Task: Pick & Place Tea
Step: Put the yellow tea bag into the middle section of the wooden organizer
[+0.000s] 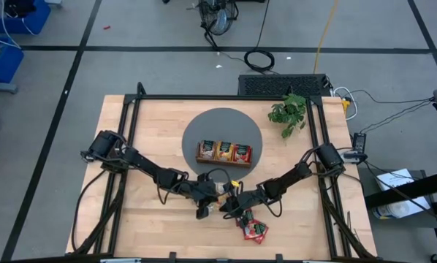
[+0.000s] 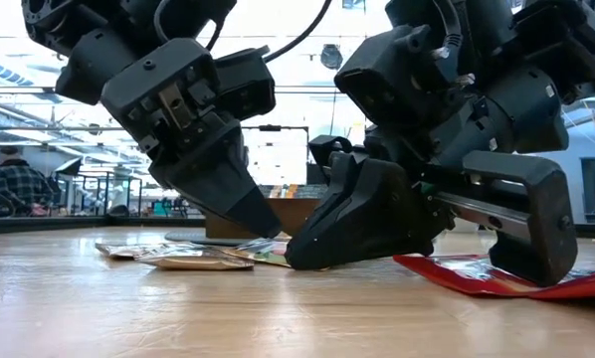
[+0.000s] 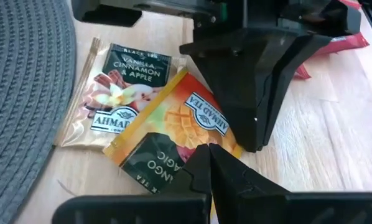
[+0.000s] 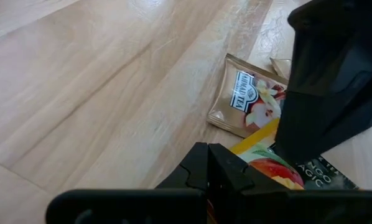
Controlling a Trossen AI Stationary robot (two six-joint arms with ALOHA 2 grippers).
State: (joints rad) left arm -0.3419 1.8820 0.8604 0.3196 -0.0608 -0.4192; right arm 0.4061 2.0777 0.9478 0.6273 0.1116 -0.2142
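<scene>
Two dark arms meet low over the near middle of a pale wooden table [image 1: 145,131]. The left gripper [image 1: 204,207] and the right gripper [image 1: 229,205] point at each other, tips almost touching. Between them lie at least three loose sachets. The orange sachet [image 3: 186,124], printed with mango, lies flat under both sets of fingers, one corner pointing away from the left gripper. In the left wrist view the left fingers [image 3: 201,165] look pressed together over its near edge; whether they pinch it, I cannot tell. The right fingers [image 4: 208,162] also look closed, right at the same sachet, and lower, so the right arm is nearer. A cream sachet [image 3: 120,93], vanilla and cinnamon, lies just beside it, partly tucked under. Red sachets [image 1: 253,229] sit in a small heap nearer the table's front edge, just right of the right gripper.

Farther back, a brown tray [image 1: 224,152] on a round grey mat [image 1: 204,124] holds more sachets upright. The sachets are thin, glossy, crinkly foil squares; likely slippery to lift off flat wood.
</scene>
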